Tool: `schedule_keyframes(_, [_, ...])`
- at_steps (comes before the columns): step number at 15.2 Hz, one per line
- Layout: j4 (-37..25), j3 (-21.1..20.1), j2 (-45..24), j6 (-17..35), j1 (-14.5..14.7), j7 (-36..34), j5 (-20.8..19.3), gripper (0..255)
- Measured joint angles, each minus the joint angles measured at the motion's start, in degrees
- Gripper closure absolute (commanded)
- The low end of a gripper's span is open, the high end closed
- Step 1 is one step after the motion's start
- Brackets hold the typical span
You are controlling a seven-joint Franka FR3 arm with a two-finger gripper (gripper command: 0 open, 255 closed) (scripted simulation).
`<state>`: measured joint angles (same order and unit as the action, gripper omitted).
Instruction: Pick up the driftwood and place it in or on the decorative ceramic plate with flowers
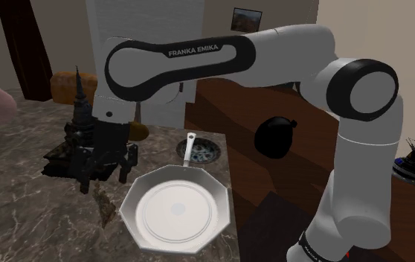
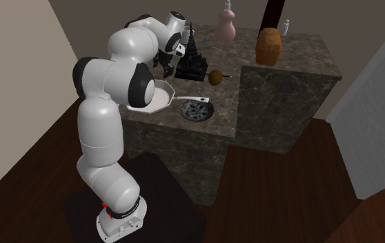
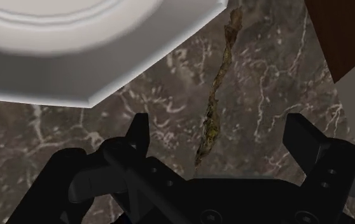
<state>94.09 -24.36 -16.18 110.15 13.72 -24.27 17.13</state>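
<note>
The pincer (image 3: 221,127) is hanging low over the dark, white-veined marble bench (image 3: 138,108), with its two black fingers (image 3: 141,130) standing well apart and clamping nothing. The driftwood (image 3: 224,63), a thin, twisted, yellowish-brown stick, is lying flat on the bench. In the wrist view it is running lengthwise through the gap between the fingers, and neither finger is touching it. Its near end is reaching in toward the palm, while its far end is lying close by a corner of the pan (image 3: 106,76). I cannot tell whether that tip is touching the rim. The pan is eight-sided and drawn plain white, with a raised rim and a round well, and it is resting on the bench just beside the driftwood, with nothing in it. In the shoulder view the white arm (image 1: 198,52) is reaching across to that view's left and bending down, bringing the pincer between the pan and a dark tiered tower model (image 1: 76,126). Beyond the pan a small dark patterned plate is sitting near the bench's edge. In the second exterior view a brown loaf (image 2: 268,45) and a pink vase (image 2: 225,27) are standing farther back on the bench, well apart from the pan, and a dark wooden floor (image 2: 288,193) is lying below.
</note>
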Motion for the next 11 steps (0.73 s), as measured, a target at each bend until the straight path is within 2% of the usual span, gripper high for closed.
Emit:
schedule_keyframes(6, [2.1, -0.3, -1.5, 3.9, 1.0, -0.2, -0.1, 0])
schedule_keyframes(11, [2.6, -0.4, -1.6, 4.4, 1.1, -0.2, -0.1, 0])
